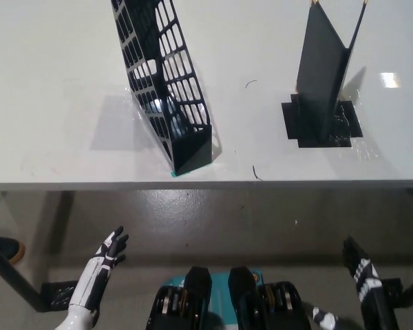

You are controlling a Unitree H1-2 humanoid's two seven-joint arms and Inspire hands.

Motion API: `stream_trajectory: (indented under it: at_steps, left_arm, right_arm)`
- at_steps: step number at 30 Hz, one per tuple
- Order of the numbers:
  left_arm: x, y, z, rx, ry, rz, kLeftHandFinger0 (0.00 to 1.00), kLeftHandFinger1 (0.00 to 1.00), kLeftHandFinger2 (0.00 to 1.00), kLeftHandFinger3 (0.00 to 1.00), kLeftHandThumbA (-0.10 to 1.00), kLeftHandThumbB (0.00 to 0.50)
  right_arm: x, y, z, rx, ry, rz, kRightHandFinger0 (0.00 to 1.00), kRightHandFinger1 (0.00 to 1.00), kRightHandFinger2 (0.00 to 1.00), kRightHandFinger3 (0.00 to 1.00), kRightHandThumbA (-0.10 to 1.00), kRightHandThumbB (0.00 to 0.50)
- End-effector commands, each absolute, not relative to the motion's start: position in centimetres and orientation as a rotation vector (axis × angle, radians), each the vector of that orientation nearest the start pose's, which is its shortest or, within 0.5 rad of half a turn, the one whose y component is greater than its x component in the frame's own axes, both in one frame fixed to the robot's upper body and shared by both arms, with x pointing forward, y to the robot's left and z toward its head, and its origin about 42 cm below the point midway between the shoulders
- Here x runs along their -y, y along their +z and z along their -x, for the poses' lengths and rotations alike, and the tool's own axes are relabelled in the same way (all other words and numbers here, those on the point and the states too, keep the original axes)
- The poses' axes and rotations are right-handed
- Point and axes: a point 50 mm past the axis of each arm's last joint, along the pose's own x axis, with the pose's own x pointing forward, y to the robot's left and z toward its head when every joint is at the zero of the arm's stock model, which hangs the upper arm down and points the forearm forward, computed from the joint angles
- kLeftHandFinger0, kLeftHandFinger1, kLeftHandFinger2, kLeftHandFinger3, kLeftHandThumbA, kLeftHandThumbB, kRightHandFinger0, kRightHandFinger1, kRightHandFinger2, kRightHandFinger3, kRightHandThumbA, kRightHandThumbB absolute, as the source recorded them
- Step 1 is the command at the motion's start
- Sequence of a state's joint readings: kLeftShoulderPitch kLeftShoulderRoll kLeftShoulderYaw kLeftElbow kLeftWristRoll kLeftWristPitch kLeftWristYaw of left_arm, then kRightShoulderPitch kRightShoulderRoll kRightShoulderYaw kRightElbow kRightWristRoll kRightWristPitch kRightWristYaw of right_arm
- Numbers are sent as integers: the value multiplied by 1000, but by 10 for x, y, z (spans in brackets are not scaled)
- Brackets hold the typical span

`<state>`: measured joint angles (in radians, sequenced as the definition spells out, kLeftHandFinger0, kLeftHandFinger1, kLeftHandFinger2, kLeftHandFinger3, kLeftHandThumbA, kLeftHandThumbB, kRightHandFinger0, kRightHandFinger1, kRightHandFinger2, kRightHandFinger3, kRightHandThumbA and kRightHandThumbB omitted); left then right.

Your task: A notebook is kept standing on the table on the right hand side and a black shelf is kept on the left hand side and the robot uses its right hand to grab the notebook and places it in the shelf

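A: Notebook (pixel 321 75)?
B: Upright on the table (pixel 55 103), right side, on a black patch (pixel 323 124). Shelf (pixel 166 82) stands well apart to its left.
A: Hands?
B: Both low, below the table edge. White left hand (pixel 109 256) empty, fingers spread. Black right hand (pixel 358 265) empty; spread unclear.

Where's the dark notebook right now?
In the head view, the dark notebook stands upright on the white table's right side, right of the black mesh shelf.

White table (pixel 55 82) filling the upper frame, black tape patch (pixel 294 120) at upper right, grey floor (pixel 213 220) below, dark shoe (pixel 5 247) at left edge.
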<state>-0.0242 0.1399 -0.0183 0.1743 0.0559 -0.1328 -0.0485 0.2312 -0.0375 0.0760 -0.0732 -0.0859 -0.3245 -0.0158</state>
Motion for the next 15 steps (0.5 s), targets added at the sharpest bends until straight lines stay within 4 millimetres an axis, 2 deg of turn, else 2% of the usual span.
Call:
stream_trajectory:
  at_steps: [1,3,4,6,7,8,10,13,15]
  left_arm:
    - [-250,76,-293,42,-92,-217,1000,1000,1000,1000,1000,212]
    - [-250,75,-291,41,-92,-215,1000,1000,1000,1000,1000,215]
    - [-251,74,-290,43,-93,-219,1000,1000,1000,1000,1000,215]
    - [-251,73,-289,40,-95,-224,1000,1000,1000,1000,1000,217]
    - [-251,72,-288,40,-96,-233,1000,1000,1000,1000,1000,213]
    - [-251,71,-287,41,-96,-235,1000,1000,1000,1000,1000,212]
    - [-250,71,-287,47,-94,-243,1000,1000,1000,1000,1000,195]
    - [-250,70,-287,42,-98,-228,1000,1000,1000,1000,1000,179]
    - [-251,70,-285,39,-97,-236,1000,1000,1000,1000,1000,178]
  right_arm:
    - [203,141,-203,501,7,192,1000,1000,1000,1000,1000,239]
    - [203,161,-210,563,-31,201,1000,1000,1000,1000,1000,277]
    - [204,174,-216,601,-67,228,1000,1000,1000,1000,1000,277]
    - [206,182,-220,629,-82,238,1000,1000,1000,1000,1000,276]
    - [210,198,-234,673,-123,235,1000,1000,1000,1000,1000,297]
    - [211,200,-235,675,-128,237,1000,1000,1000,1000,1000,299]
    - [215,215,-250,700,-147,232,1000,1000,1000,1000,1000,336]
    - [222,234,-272,723,-168,233,1000,1000,1000,1000,1000,365]
    - [223,239,-283,723,-191,225,1000,1000,1000,1000,1000,384]
